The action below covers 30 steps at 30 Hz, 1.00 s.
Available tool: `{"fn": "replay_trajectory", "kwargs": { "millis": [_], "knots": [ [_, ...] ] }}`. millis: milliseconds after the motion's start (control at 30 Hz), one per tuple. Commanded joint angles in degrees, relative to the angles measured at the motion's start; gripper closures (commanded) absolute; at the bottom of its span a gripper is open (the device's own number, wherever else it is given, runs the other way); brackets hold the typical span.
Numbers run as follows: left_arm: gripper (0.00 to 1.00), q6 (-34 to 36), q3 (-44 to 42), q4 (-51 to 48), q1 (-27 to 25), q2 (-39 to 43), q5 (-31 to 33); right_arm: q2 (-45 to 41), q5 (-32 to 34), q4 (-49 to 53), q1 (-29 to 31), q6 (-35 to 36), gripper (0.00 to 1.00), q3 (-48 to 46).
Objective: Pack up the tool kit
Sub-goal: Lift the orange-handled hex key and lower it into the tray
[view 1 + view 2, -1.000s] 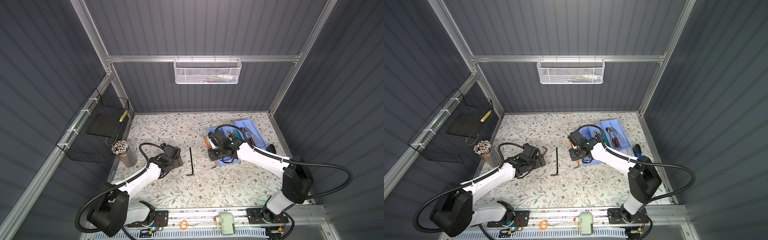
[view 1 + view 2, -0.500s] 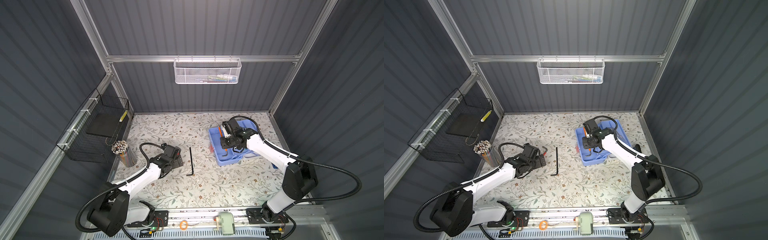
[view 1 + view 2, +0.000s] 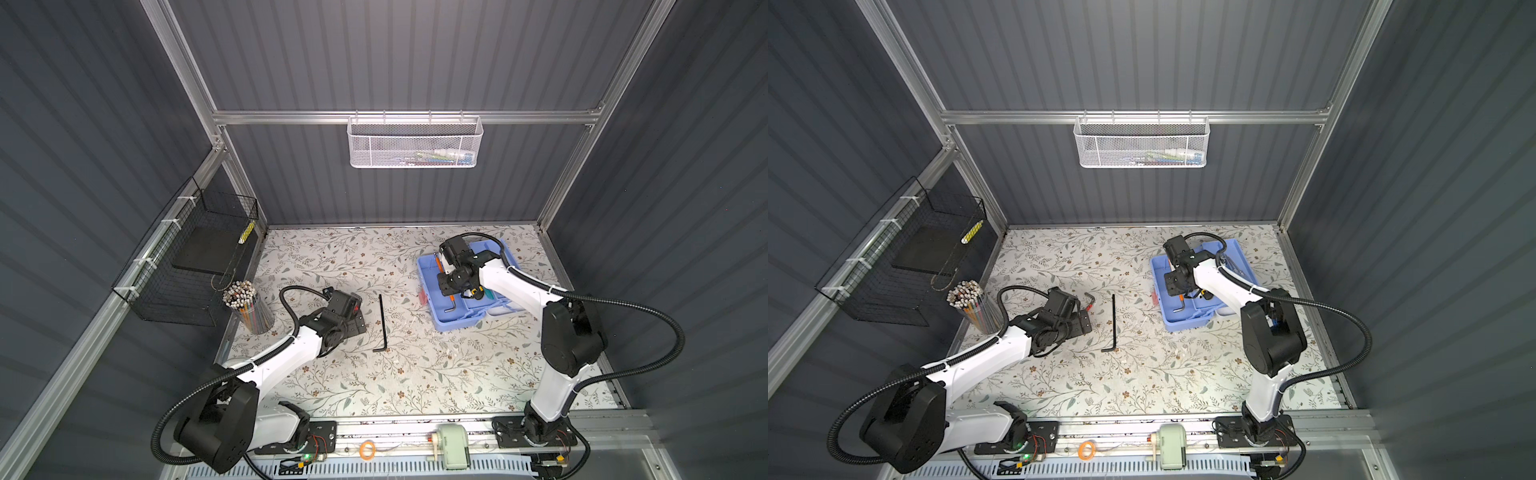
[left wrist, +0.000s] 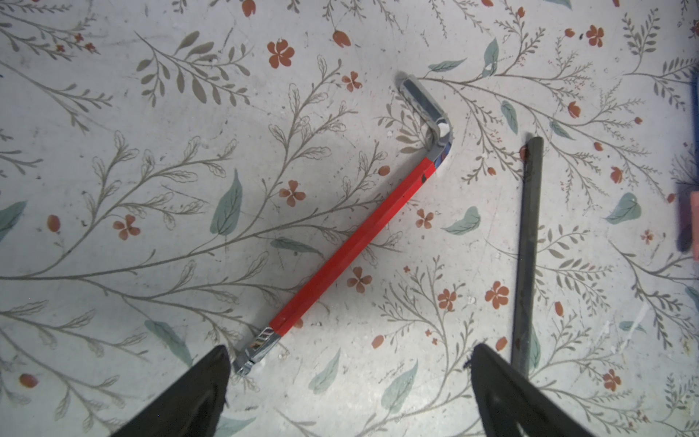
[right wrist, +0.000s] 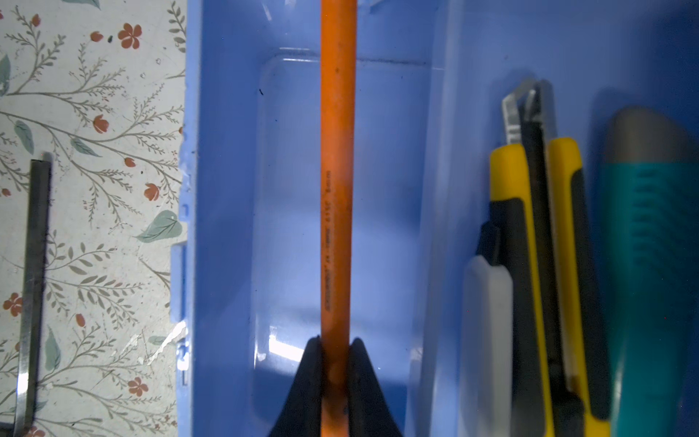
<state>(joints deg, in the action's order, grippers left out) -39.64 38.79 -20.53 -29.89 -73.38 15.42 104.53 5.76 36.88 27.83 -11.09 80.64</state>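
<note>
My right gripper (image 3: pixel 451 286) is shut on an orange hex key (image 5: pixel 337 189) and holds it lengthwise over the left compartment of the tool kit's light blue tray (image 5: pixel 189 113). The neighbouring compartment holds a yellow-and-black utility knife (image 5: pixel 537 265), a teal one (image 5: pixel 654 265) and a white one (image 5: pixel 488 340). In both top views the tray (image 3: pixel 457 326) sits at the right rear of the table. My left gripper (image 4: pixel 348 355) is open just above the table. A red hex key (image 4: pixel 351 242) lies ahead of it, its chrome end near one fingertip (image 4: pixel 215 363). A long black hex key (image 3: pixel 382 320) lies between the arms.
A white mesh basket (image 3: pixel 413 143) hangs on the back wall. A black wire basket (image 3: pixel 195 266) is fixed to the left wall, with a clear cup of pencils (image 3: pixel 249 307) below it. The black hex key (image 5: pixel 34 283) lies just left of the tray.
My right gripper has carried the orange hex key from the tray's front-left corner back over the tray. The left arm has not moved.
</note>
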Motion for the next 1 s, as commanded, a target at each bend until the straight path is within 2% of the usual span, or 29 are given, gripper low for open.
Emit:
{"fn": "replay_trajectory", "kwargs": {
  "millis": [0, 333, 667, 967],
  "knots": [
    [0.00, 0.6, -0.8, -0.3, 0.4, 0.4, 0.0, 0.5, -0.6, 0.6, 0.1, 0.3, 0.96, 2.3],
    [0.00, 0.7, -0.4, 0.0, 0.4, -0.4, -0.2, 4.9, 0.1, 2.5, 1.8, 0.6, 0.95, 4.3],
    [0.00, 0.6, -0.7, 0.0, 0.4, -0.4, -0.1, 6.0, -0.1, 1.7, 2.2, -0.6, 0.94, 2.4],
    [0.00, 1.2, 0.1, 0.1, 0.4, -1.4, -1.0, 7.5, -1.3, 2.1, 2.5, -1.4, 0.89, 1.7]
  ]
}}
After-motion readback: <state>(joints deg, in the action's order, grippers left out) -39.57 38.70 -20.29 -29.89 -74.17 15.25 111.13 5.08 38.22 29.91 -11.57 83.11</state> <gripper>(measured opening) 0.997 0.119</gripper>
